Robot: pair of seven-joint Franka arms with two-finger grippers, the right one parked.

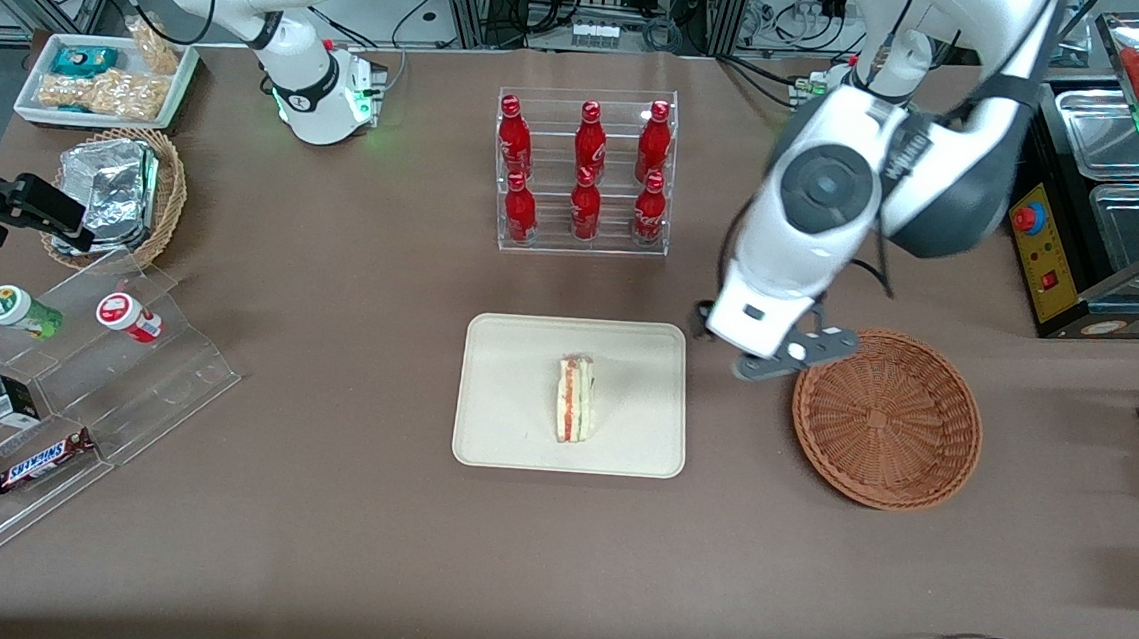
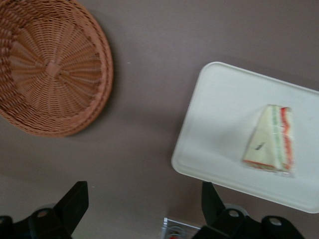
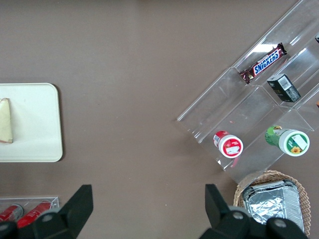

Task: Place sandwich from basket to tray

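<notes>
Front view shows the brown bench (image 1: 333,544) carrying everything, with the working arm (image 1: 839,198) reaching out above it between the bottle rack (image 1: 585,170) and the basket (image 1: 886,419). Next in size, the tray (image 1: 572,395) lies flat near the middle of the bench, nearer the camera than the rack, and the basket sits beside it toward the working arm's end, well apart from the tray and with nothing in it. A stepped clear stand (image 1: 52,404) with small snacks, a tan basket of foil packs (image 1: 127,193) and a white snack tray (image 1: 105,77) lie toward the parked arm's end and play no part. The pincer (image 1: 777,359) hangs in the air over bare bench, just beside the basket's rim and between basket and tray; in the left wrist view its fingers (image 2: 75,201) are spread wide with nothing between them. Smallest, the sandwich (image 1: 576,399) rests on its side on the tray, roughly in its middle, well inside the rim and touching nothing else. Judging by this, the move asked for looks done: the sandwich is out of the basket and on the tray, released. What is left seems only to draw the arm clear.
</notes>
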